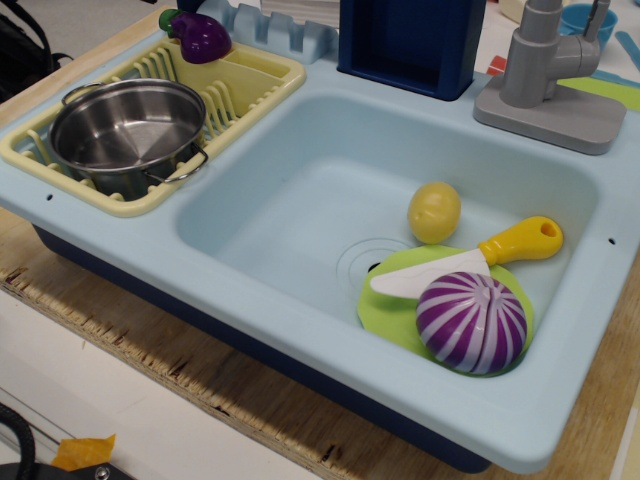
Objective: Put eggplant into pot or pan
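The small glossy purple eggplant point(202, 37) with a green stem cap lies at the far end of the yellow dish rack point(255, 78), at the top left. The shiny steel pot point(128, 128) with two wire loop handles stands empty in the near part of the same rack, apart from the eggplant. No gripper shows in this view.
The light blue sink basin point(300, 200) holds a yellow round toy point(434, 212), a green plate point(392, 318), a knife with a yellow handle point(520, 241) and a purple-and-white striped dome point(471, 322). A grey faucet point(548, 75) and a dark blue box point(410, 40) stand behind.
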You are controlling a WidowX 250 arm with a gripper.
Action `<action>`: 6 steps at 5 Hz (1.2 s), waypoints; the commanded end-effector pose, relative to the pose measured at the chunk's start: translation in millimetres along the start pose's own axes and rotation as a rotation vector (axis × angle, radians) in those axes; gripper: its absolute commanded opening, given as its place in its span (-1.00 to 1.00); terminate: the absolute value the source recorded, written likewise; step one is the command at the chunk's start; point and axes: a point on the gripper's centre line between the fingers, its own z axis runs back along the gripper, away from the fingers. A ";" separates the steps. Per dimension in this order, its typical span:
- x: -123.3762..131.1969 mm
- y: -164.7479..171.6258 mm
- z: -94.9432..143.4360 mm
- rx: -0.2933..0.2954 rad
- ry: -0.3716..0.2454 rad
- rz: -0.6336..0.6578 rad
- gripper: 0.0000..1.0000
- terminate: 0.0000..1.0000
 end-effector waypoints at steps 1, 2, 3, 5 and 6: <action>0.0 0.0 0.0 0.000 0.000 0.000 1.00 -1.00; -2.7 -1.7 -8.2 0.004 0.033 -0.007 1.00 -1.00; -3.7 -4.5 -15.8 0.019 0.058 -0.013 1.00 -1.00; -4.3 -7.5 -27.4 0.011 0.085 -0.031 1.00 -1.00; -7.0 -9.7 -29.1 0.014 0.099 -0.029 1.00 -1.00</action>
